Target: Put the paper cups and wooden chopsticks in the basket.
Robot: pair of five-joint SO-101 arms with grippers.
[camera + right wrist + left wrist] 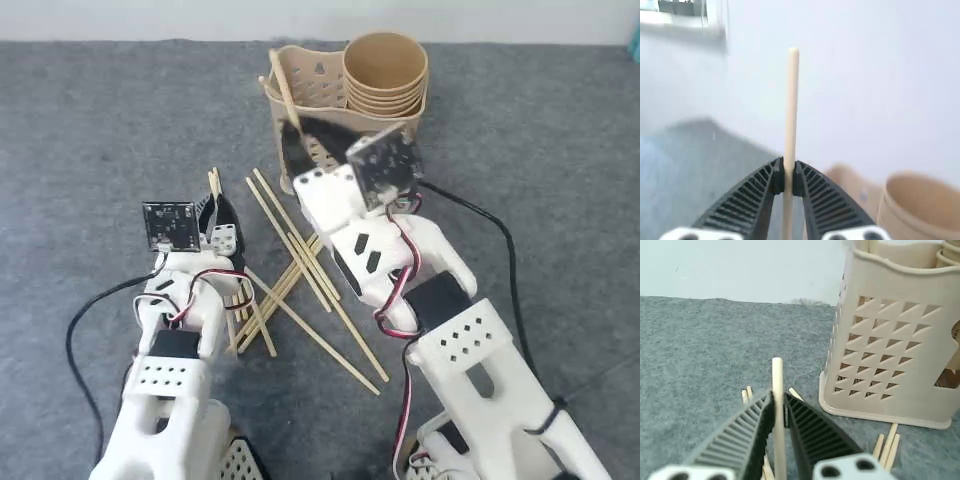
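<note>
- The right tool (787, 172) is clamping down hard on a raised chopstick (791, 100). Its jaws are pinching narrow around the wood, and it is hanging right at the front of the basket (318, 72).
- The left tool (778, 399) is gripping as well. Its ribbed fingers (812, 427) are pressing shut on a second chopstick (777, 372), with the end poking out past the fingertips. It is sitting low over the worktop (100, 130), off to the left of the basket in the high view and apart from it.
- The grey, felt-like worktop is spreading out under both arms and everything else.
- The beige basket, with triangular holes in its walls, is standing upright at the far middle of the worktop.
- The paper cups (385, 62) are sitting nested in one stack in the basket's right-hand compartment, as the high view has it. Their rims are rising above the basket wall.
- The loose chopsticks (300, 275) are lying crossed and scattered on the worktop between the two arms, in front of the basket. A few ends are lying near its base.
- In the high view the raised chopstick is slanting across the basket's left compartment. I cannot tell whether its end is inside.
</note>
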